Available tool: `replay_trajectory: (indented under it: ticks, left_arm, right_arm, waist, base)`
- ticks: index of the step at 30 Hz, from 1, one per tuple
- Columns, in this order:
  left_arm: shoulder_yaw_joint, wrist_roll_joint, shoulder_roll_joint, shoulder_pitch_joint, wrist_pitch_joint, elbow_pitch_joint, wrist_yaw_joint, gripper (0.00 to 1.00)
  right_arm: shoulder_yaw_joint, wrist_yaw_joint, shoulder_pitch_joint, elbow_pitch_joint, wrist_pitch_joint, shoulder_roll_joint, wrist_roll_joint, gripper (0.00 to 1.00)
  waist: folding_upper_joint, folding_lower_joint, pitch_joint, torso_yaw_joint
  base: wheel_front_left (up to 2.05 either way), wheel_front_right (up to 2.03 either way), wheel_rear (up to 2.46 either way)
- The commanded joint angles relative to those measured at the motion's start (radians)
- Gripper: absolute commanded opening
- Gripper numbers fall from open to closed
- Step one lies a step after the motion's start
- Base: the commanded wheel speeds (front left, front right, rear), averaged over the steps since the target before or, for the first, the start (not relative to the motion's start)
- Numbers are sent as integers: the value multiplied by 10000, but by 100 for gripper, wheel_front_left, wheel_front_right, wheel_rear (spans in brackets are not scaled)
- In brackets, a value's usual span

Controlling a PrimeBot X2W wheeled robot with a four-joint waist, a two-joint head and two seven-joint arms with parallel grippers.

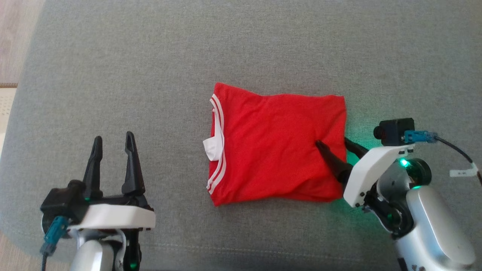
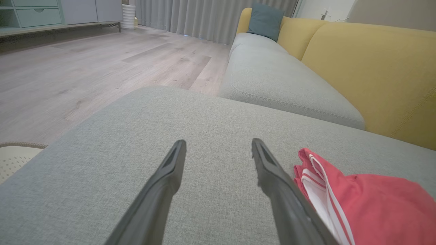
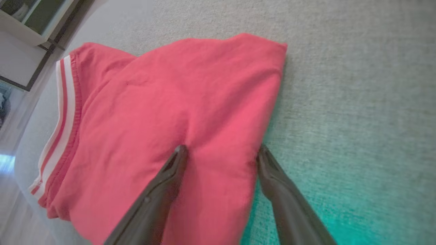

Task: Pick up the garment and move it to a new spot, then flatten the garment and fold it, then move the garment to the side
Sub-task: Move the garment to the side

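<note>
Garment on cushion, right claw wide astride its edge, left claw wide, empty

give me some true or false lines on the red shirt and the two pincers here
1. The red garment lies folded on the grey cushion. True.
2. The left pincer grips the garment. False: it is open and apart from the garment, over bare cushion.
3. The right pincer is open astride the garment's edge. True.
4. The garment's trim is blue. False: its stripes are white.
</note>
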Motion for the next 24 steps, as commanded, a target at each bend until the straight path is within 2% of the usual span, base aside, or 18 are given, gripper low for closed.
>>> replay_trajectory:
  ticks: [1,2,3,4,5,7,8,17,20,24]
  left_arm:
    - [352,-34,-9,-296,-120,-390,36,100]
    - [360,-31,-10,-298,-120,-391,29,100]
    - [370,-28,-10,-301,-120,-388,17,100]
    - [378,-22,-10,-304,-120,-386,3,100]
    - [387,-16,-10,-308,-120,-387,-10,100]
    - [403,9,-10,-318,-120,-401,-32,100]
    - [420,26,-10,-325,-120,-414,-43,100]
    - [496,253,-10,-436,-120,-577,-145,100]
    - [518,310,3,-454,-120,-615,-189,100]
    - [461,438,34,-489,-120,-718,-262,100]
  right_arm:
    - [215,-9,194,-465,145,-110,80,100]
    - [217,-9,223,-553,223,-124,112,100]
    - [222,-9,248,-632,289,-134,135,84]
    - [231,-9,269,-705,347,-144,149,58]
    - [242,-9,283,-770,394,-149,158,44]
    - [238,-9,275,-897,394,-154,135,25]
    - [225,-9,257,-946,359,-145,118,0]
    - [36,-9,-176,-1096,-183,-220,169,0]
    - [-46,-9,-303,-1180,-294,-348,165,0]
    - [-312,-9,-545,-1432,-389,-776,73,0]
  waist:
    - [0,0,-3,-14]
    - [0,0,-1,-26]
    - [0,0,1,-40]
    - [0,0,6,-56]
    - [0,0,14,-78]
    - [0,0,37,-144]
    - [0,0,52,-188]
    - [0,0,167,-829]
    - [0,0,172,-1068]
    - [0,0,209,-1739]
  base:
    - [0,0,0]
    - [0,0,0]
    - [0,0,0]
    - [0,0,0]
    - [0,0,0]
    - [0,0,0]
    - [0,0,0]
    - [0,0,0]
    - [0,0,0]
    - [0,0,0]
